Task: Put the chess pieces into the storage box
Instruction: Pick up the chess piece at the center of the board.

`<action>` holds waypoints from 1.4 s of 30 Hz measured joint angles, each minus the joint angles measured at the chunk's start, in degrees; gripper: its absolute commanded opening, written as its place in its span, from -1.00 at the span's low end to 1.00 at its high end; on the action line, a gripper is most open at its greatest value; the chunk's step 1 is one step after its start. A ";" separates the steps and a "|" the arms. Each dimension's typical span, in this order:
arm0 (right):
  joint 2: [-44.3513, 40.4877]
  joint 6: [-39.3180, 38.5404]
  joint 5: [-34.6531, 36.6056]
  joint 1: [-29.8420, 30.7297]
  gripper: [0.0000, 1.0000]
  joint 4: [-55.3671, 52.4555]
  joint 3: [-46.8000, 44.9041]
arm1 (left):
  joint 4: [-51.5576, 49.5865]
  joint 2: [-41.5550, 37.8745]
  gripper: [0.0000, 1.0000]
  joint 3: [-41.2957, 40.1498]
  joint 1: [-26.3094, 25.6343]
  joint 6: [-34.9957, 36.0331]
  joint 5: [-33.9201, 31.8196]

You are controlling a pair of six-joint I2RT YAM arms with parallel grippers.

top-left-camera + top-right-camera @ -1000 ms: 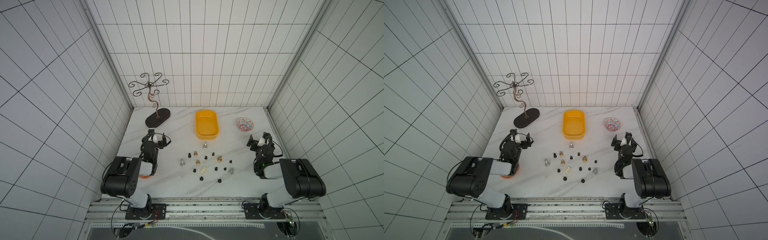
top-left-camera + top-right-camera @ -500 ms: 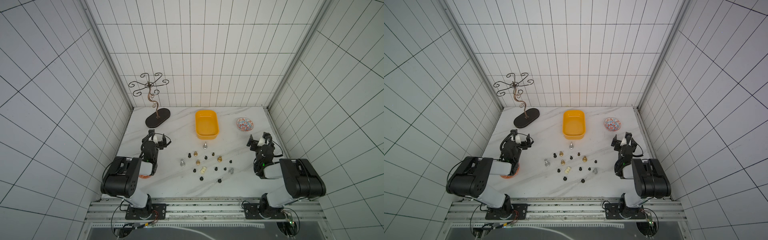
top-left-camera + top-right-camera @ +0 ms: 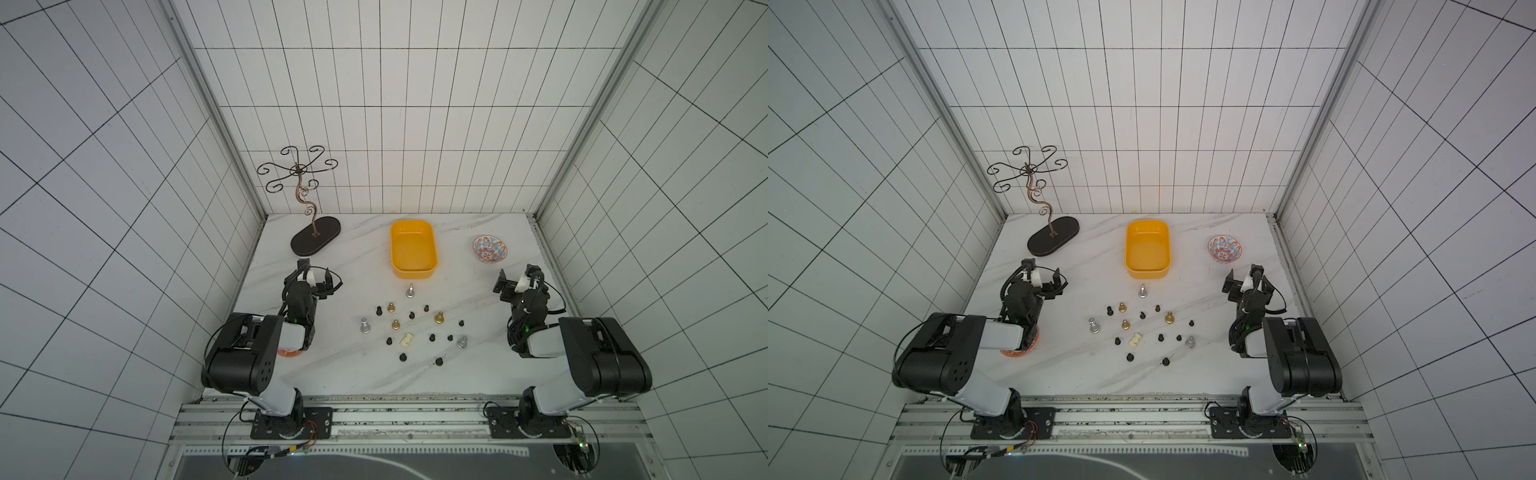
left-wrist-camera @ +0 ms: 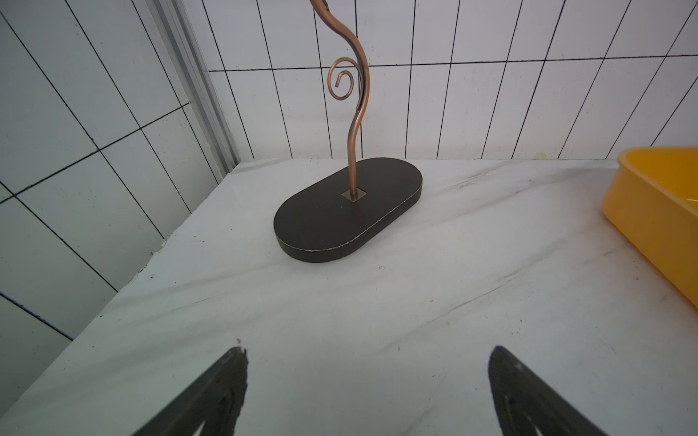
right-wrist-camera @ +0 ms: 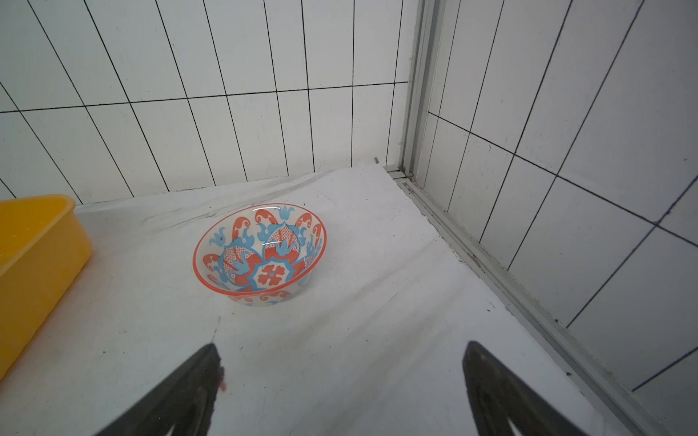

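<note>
Several chess pieces [image 3: 411, 328] stand scattered mid-table in both top views: small black pawns, gold and silver ones, and a cream piece [image 3: 406, 341] lying down. The yellow-orange storage box [image 3: 414, 274] sits behind them with nothing inside; a silver piece [image 3: 410, 291] stands just in front of it. My left gripper [image 3: 316, 272] hovers left of the pieces, open, with nothing between its fingers [image 4: 234, 377]. My right gripper [image 3: 517, 277] is off to their right, also open and holding nothing. The box edge [image 4: 653, 211] shows in the left wrist view and its corner [image 5: 37, 256] in the right wrist view.
A curly metal stand [image 3: 315, 241] on a dark oval base is at the back left, ahead of my left gripper [image 4: 368, 351]. A red-and-blue patterned bowl [image 5: 260, 253] sits at the back right, ahead of my right gripper [image 5: 342, 346]. Tiled walls enclose the table.
</note>
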 measured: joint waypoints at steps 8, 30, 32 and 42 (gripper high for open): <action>-9.07 -2.40 2.25 4.20 0.93 -16.35 3.17 | -8.04 -5.90 0.95 1.55 -0.04 -1.51 -2.08; -16.11 3.85 -19.52 22.25 0.26 -75.76 28.13 | -51.49 -31.10 0.95 10.03 -24.81 -21.57 3.65; -15.50 4.11 -20.33 24.20 0.14 -77.46 28.15 | -51.93 -31.39 0.95 9.33 -26.64 -23.30 3.58; -11.93 4.39 -20.31 31.47 -0.04 -81.57 28.20 | -55.58 -34.88 0.94 6.80 -31.54 -28.35 0.92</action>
